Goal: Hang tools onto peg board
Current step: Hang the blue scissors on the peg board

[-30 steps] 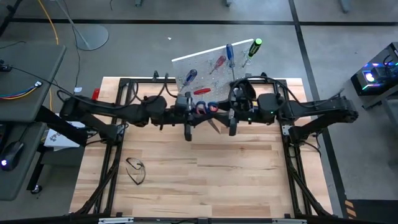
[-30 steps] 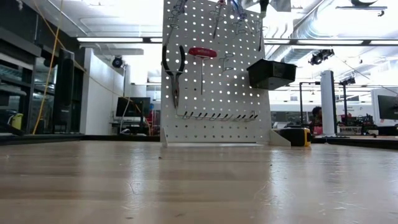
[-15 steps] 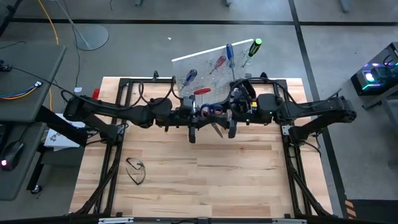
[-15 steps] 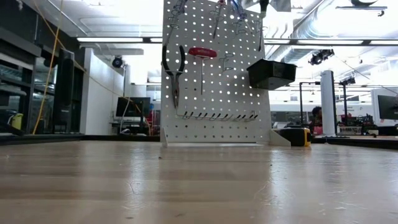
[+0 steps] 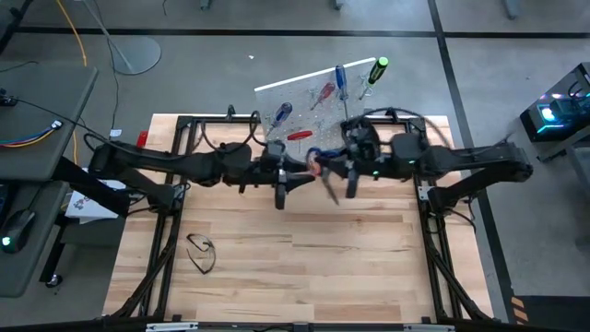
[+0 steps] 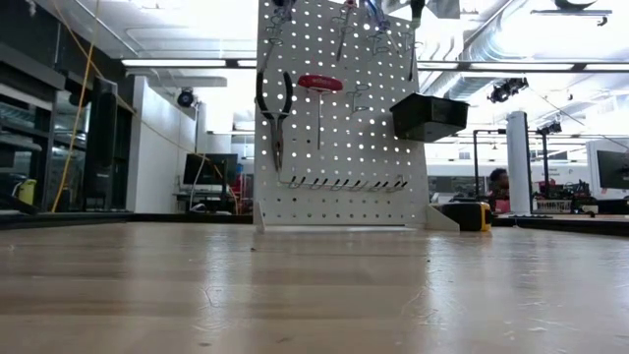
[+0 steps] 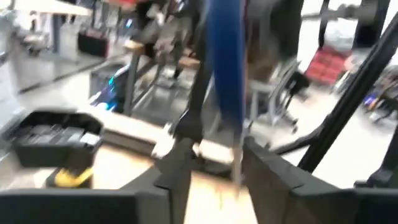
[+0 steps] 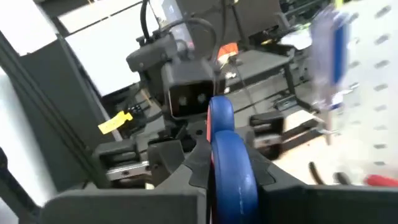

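Observation:
High above the table, near the white peg board (image 5: 309,97), my two grippers face each other with a blue-handled tool (image 5: 318,164) between them. My right gripper (image 5: 339,171) comes in level from the table's right and is shut on the tool. My left gripper (image 5: 297,171) comes in level from the left and stands open, its fingers (image 7: 177,168) on either side of the blue handle (image 7: 224,74). Pliers (image 6: 275,103), a red-handled tool (image 6: 319,84) and several screwdrivers (image 5: 340,78) hang on the board. Neither gripper shows in the low view. My right gripper pinches the tool's blue handle (image 8: 229,163) between its two fingers, coming in level from the table's right. The tool is lifted clear of the table, and its metal tip (image 5: 330,189) slants toward the near edge. My left gripper's fingers flank the same handle; whether they touch it I cannot tell.
A black bin (image 6: 429,116) is fixed to the peg board's right side, and a yellow tape measure (image 6: 475,214) lies beside the board's foot. Safety glasses (image 5: 201,251) lie near the table's left front. A black metal frame (image 5: 175,184) borders the tabletop.
The blue-handled tool has shifted a little toward the table's right, away from my left gripper and toward my right one. Its metal tip has swung rightward with it. The tools on the board have not moved.

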`<action>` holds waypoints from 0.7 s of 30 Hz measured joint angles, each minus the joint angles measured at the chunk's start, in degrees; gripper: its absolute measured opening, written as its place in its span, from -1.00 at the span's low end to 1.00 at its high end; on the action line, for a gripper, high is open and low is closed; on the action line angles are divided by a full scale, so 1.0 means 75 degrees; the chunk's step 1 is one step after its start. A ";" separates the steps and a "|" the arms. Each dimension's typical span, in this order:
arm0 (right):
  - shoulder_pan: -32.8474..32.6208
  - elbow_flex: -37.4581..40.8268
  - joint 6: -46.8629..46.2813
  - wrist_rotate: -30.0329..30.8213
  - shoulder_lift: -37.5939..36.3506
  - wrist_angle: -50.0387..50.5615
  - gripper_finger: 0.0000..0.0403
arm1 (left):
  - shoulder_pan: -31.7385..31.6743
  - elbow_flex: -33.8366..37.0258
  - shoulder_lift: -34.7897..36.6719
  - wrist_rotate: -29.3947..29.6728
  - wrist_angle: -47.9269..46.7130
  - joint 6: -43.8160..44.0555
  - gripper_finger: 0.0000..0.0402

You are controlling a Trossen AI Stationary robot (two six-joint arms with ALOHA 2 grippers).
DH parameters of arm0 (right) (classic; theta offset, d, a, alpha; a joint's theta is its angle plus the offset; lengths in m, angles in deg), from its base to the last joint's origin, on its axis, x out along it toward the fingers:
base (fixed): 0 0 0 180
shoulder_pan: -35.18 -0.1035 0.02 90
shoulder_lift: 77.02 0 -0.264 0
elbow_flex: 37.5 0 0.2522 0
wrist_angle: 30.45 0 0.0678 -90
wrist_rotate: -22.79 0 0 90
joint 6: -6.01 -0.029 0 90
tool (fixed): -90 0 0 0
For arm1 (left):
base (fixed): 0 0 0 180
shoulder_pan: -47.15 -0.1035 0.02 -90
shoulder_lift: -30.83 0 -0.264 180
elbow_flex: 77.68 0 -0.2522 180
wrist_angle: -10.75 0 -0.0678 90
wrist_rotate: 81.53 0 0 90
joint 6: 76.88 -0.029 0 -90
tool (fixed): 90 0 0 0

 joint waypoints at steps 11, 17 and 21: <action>-0.0425 0.0631 -0.0024 0.2696 -0.1896 0.2018 -0.89 | 0.0601 0.1636 0.1277 0.1100 -0.1961 0.1682 -0.16; -0.0957 0.3759 0.0397 0.4610 -0.2699 -0.3045 -0.89 | 0.1270 0.3792 0.1868 0.2375 0.0998 0.3311 -0.21; -0.0578 0.5823 0.2226 0.4499 -0.1906 -0.9725 -0.89 | 0.1425 0.4191 0.2201 0.3130 0.1294 0.3565 -0.25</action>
